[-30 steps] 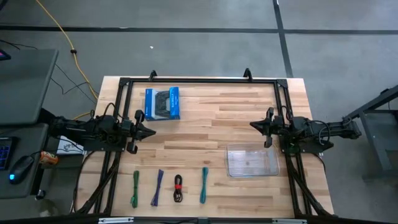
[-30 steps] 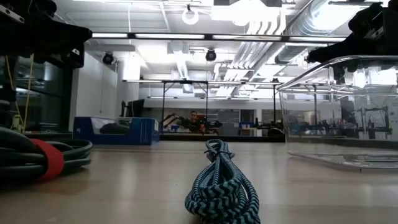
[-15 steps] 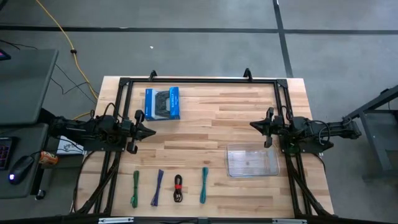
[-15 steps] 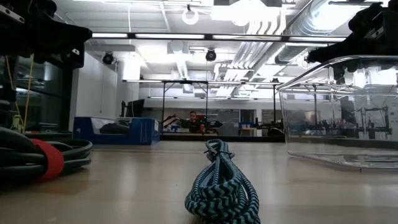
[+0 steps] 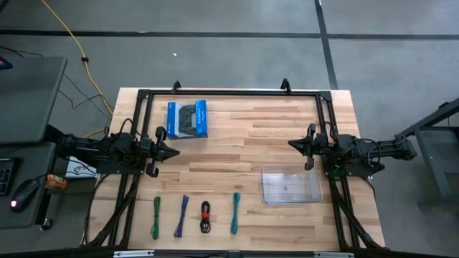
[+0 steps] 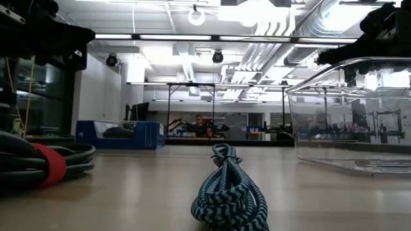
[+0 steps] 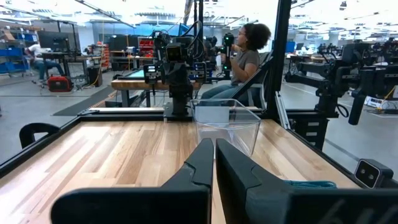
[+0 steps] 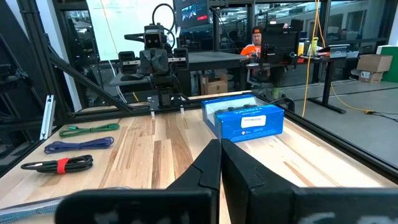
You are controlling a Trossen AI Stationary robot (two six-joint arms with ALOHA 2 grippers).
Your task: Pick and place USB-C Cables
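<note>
Four short cable bundles lie in a row along the table's near edge: green [image 5: 155,216], purple [image 5: 181,216], black with a red band [image 5: 206,217] and teal [image 5: 235,213]. The teal bundle [image 6: 226,192] fills the low view's middle, the black one [image 6: 45,163] sits at its left. My left gripper [image 5: 176,153] hovers shut over the table's left side, my right gripper [image 5: 290,144] shut over the right side. Both are well clear of the cables, and both point toward the table's middle.
A clear plastic bin [image 5: 290,185] stands on the table's right side, near the right arm. A blue box picturing a gamepad [image 5: 187,119] lies at the far left. A black frame [image 5: 229,93] rims the table. People show in the room beyond.
</note>
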